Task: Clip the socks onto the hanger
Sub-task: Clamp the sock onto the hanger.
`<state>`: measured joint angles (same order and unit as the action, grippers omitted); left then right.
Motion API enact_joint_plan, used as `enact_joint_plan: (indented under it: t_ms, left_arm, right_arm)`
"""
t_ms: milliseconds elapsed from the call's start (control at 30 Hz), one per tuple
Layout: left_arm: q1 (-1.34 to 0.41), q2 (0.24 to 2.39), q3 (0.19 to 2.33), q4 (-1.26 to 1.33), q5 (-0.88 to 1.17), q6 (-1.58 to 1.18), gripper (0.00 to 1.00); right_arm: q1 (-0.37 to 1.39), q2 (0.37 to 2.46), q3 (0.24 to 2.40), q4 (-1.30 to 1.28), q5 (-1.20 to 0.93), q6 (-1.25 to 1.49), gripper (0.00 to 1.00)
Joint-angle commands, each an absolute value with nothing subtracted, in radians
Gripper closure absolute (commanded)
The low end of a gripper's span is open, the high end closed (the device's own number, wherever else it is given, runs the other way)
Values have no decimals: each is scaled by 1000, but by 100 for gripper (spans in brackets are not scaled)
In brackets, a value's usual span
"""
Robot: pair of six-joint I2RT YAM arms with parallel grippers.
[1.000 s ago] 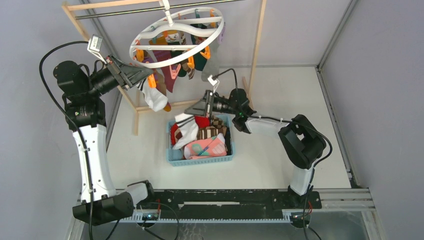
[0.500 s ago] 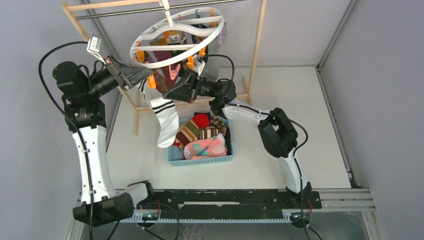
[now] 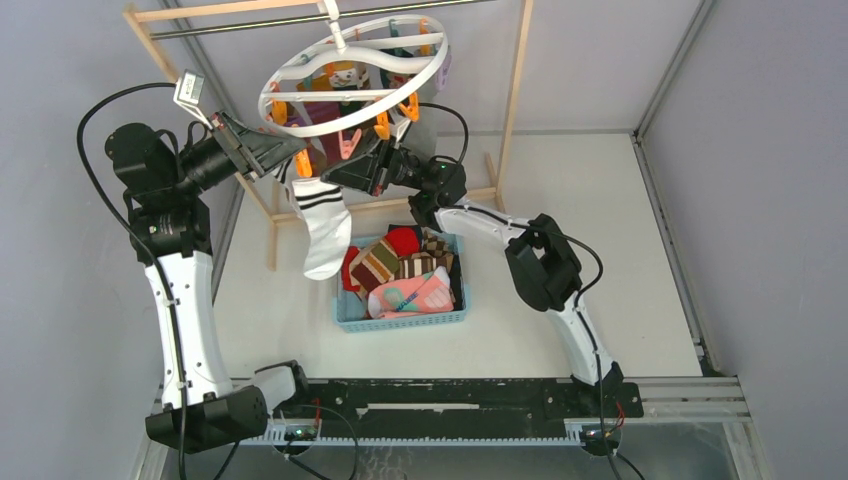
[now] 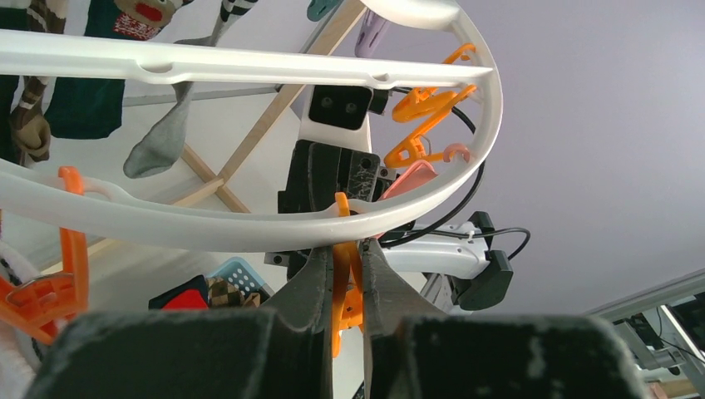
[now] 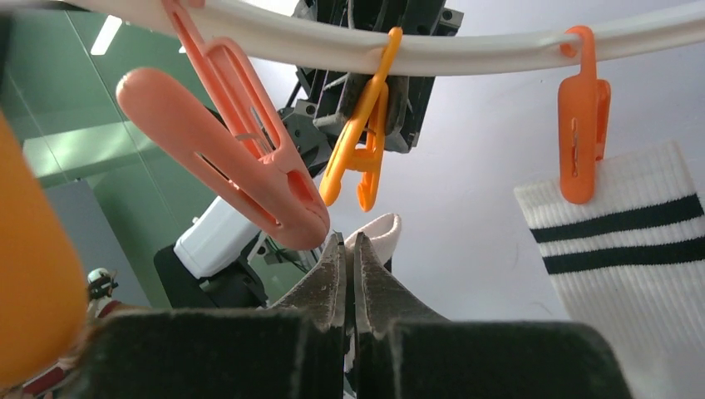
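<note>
1. Under the light wooden rack [image 3: 515, 90], the hanger [image 3: 437, 62] hangs by its hook: a wide white ring of smooth, hard plastic with curved inner bars, and socks and clips dangling from it.
2. On the tabletop [image 3: 600, 230] below, a blue latticed basket [image 3: 400, 320] holds the unclipped socks [image 3: 405, 275], soft knits in stripes, red and pink.
3. At the ring's near rim, the left gripper [image 4: 347, 253] has its fingers squeezed on an orange clip [image 5: 366, 150], whose mouth looks slightly parted.
4. Just beneath that clip, the right gripper [image 5: 349, 249] has its fingers almost closed, pinching the ribbed cuff of a white sock [image 5: 381, 231].
5. The step in hand seems to be feeding the cuff into the clip. The cuff should rise straight and deep into the mouth. The left squeeze should let go first and the right pinch after. The push should be gentle, since the ring probably swings and the limp knit may fold.
6. Nearby, a black-banded sock [image 5: 632, 241] is already clipped to the ring.
</note>
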<state>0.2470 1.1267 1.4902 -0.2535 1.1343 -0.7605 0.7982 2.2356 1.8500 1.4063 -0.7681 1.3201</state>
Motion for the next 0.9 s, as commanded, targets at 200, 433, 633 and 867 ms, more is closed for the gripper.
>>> enact_joint_plan:
  t_ms: [200, 433, 633, 867]
  left_arm:
    - [249, 1095, 1478, -226, 1197, -772, 100]
    - [247, 1098, 1479, -220, 1197, -776, 100]
    - [248, 1100, 1481, -217, 1198, -776, 100]
    - [248, 1101, 1482, -215, 1202, -776, 100]
  right_arm:
    - [804, 2279, 1965, 1500, -716, 1401, 100]
    - [806, 2302, 2013, 1499, -722, 1425, 100]
    - [805, 2311, 2026, 1496, -729, 1432, 100]
    - [811, 2329, 2065, 1500, -738, 1463, 100]
